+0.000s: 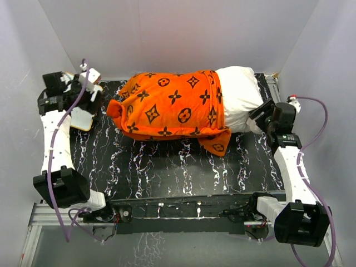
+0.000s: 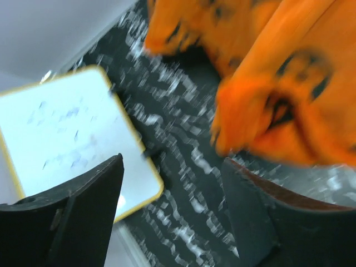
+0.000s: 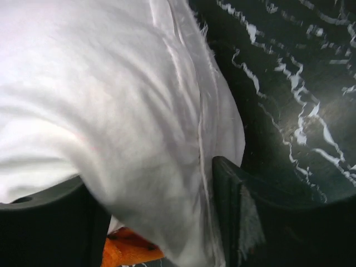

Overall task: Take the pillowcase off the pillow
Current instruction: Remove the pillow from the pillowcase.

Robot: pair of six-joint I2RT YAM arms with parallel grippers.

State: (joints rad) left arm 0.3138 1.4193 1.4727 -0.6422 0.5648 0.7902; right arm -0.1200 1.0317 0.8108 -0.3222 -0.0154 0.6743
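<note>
The orange pillowcase (image 1: 167, 103) with dark brown motifs covers most of the white pillow (image 1: 240, 92), whose right end sticks out bare. My left gripper (image 1: 92, 99) hovers by the case's left end; in its blurred wrist view the left gripper (image 2: 172, 161) is open with only table between the fingers, and the orange pillowcase (image 2: 278, 83) lies just beyond the right finger. My right gripper (image 1: 257, 115) is at the pillow's bare right end. In the right wrist view the right gripper (image 3: 150, 172) is spread open, with the white pillow (image 3: 111, 83) bulging between the fingers above a scrap of pillowcase (image 3: 130, 250).
A small white board with a yellow-wood frame (image 1: 82, 118) lies on the black marbled table (image 1: 178, 167) at the far left, just under my left gripper; the board (image 2: 61, 133) fills the left of that wrist view. White walls close the back and sides.
</note>
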